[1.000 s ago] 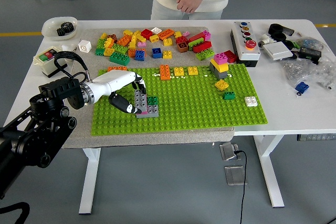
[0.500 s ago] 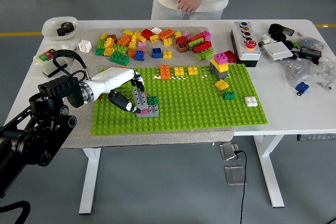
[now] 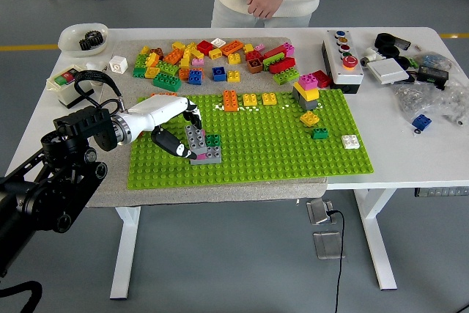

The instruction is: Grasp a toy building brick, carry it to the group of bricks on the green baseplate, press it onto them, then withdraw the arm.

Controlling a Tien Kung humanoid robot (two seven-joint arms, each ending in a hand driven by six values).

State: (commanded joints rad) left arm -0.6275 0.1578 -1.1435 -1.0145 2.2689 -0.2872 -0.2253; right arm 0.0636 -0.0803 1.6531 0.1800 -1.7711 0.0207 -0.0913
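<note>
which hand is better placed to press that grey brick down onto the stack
Left. The left hand already has its fingers around the grey brick on the small stack on the green baseplate. No right arm is in view.

A bright green studded baseplate point(image 3: 278, 144) lay on a grey mat point(image 3: 220, 190) over a white table point(image 3: 410, 152). A grey brick point(image 3: 196, 138) stood on a small stack with pink and dark green pieces. The left hand point(image 3: 172, 128) was white with black fingers. Loose bricks point(image 3: 212, 56) behind were orange, yellow, red, green and blue.
</note>
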